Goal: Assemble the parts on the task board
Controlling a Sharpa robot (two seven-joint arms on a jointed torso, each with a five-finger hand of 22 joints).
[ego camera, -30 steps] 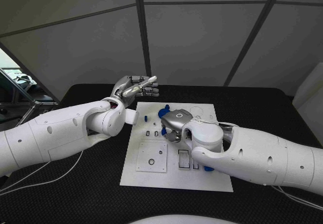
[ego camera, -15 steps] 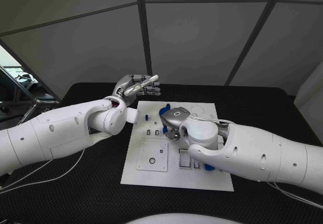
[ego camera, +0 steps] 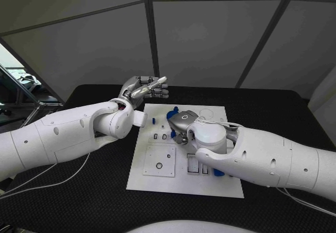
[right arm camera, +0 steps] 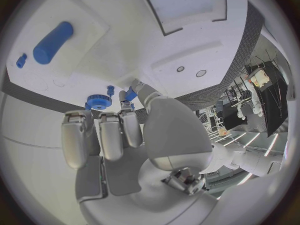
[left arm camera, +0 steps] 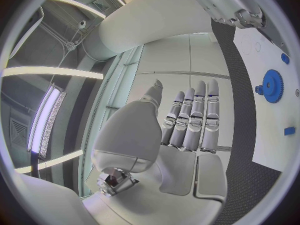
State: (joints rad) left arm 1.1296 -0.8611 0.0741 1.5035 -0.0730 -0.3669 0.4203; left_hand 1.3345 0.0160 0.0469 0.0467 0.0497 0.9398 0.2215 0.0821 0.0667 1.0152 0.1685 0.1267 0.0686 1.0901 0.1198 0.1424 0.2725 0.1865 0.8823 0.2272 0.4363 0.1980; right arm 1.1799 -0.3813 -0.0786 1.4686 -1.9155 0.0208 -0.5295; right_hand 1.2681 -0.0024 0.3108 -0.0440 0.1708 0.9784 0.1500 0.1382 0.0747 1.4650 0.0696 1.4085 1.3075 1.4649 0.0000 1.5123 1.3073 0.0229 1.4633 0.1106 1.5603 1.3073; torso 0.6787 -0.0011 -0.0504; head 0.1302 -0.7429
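Observation:
The white task board (ego camera: 158,179) lies in the middle of the black table. My right hand (ego camera: 183,122) hovers low over its far half, fingers curled down. In the right wrist view the thumb and a finger pinch a small blue part (right arm camera: 130,94) just beside a blue gear (right arm camera: 98,101). Blue pieces (ego camera: 170,114) stand on the board next to that hand. My left hand (ego camera: 144,87) is raised beyond the board's far left corner, fingers straight and together, holding nothing. The left wrist view has the left hand (left arm camera: 187,125), the gear (left arm camera: 272,85) and a small blue piece (left arm camera: 289,130).
A blue cylinder (right arm camera: 53,42) and a small blue peg (right arm camera: 21,60) lie on the board. Another blue part (ego camera: 218,173) peeks out under my right forearm. Rectangular slots (ego camera: 190,161) and a raised plate (ego camera: 159,162) occupy the board's near half. Grey partition walls stand behind the table.

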